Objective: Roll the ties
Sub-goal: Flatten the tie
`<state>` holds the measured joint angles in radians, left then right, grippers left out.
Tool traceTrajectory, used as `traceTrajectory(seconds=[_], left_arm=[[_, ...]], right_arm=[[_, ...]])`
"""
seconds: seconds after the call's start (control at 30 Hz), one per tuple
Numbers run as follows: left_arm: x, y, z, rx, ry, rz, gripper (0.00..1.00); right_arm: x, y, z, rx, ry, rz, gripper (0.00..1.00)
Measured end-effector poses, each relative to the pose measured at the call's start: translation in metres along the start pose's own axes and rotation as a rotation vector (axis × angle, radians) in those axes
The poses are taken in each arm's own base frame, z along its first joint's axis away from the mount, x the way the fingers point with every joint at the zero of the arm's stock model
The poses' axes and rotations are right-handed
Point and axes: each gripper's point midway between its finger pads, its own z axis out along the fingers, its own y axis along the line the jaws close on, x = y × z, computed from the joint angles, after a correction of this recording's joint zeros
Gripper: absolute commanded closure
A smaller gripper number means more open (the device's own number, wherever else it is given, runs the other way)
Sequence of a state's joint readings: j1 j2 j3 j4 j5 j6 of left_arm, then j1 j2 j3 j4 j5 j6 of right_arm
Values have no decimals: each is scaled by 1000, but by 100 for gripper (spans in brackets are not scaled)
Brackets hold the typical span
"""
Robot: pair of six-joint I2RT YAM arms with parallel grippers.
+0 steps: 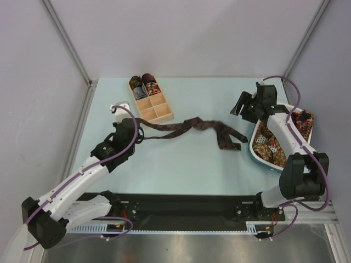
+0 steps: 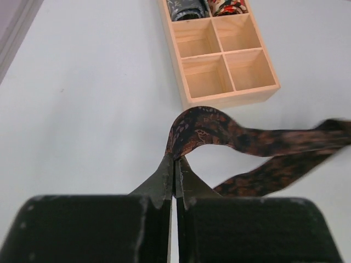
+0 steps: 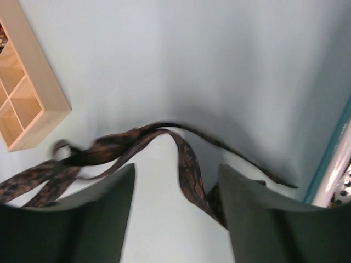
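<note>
Pale blue desk [image 1: 181, 164] held a dark brown tie [image 1: 193, 124] stretched between a wooden box [image 1: 163, 113] and a white basket [image 1: 260, 150]. Left tool [image 2: 175, 164] was clamped shut on a fold at one end. Right tool [image 3: 175, 172] hung wide open above the other end, holding nothing.

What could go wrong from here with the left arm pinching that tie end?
1. The left gripper pinches only a small fold of the tie; it may slip out.
2. The tie lies twisted across the table, so it could roll unevenly.
3. The right gripper is open and holds nothing, so the far end may drag.
</note>
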<state>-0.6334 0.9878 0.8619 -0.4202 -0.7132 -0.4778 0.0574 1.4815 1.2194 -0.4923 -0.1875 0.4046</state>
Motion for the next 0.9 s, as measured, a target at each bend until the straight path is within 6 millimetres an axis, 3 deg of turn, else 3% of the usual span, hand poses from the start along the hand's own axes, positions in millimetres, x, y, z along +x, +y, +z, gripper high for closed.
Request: traceTrajectory(seconds=[0.03, 0.13, 0.3, 0.33, 0.47, 0.53, 0.77, 0.87, 0.9], left_arm=[[0, 1, -2, 7, -6, -6, 100], [3, 1, -6, 44, -16, -21, 100], [18, 1, -3, 53, 16, -1, 100], [20, 1, -2, 48, 23, 5, 100], [26, 6, -1, 26, 41, 24, 100], [26, 7, -1, 17, 42, 21, 100], [29, 9, -5, 26, 38, -16, 93], [41, 14, -4, 24, 50, -20, 65], [46, 16, -4, 19, 58, -20, 15]], right_arm=[[5, -1, 3, -3, 9, -3, 23], [27, 0, 9, -4, 55, -21, 23], [69, 17, 17, -2, 127, -138, 25], [85, 28, 18, -8, 147, -188, 24], [120, 38, 18, 26, 181, -318, 18], [127, 35, 17, 59, 186, -362, 6], [116, 33, 16, 111, 149, -346, 0], [106, 48, 14, 102, 115, -261, 0], [103, 52, 13, 96, 106, -234, 0]])
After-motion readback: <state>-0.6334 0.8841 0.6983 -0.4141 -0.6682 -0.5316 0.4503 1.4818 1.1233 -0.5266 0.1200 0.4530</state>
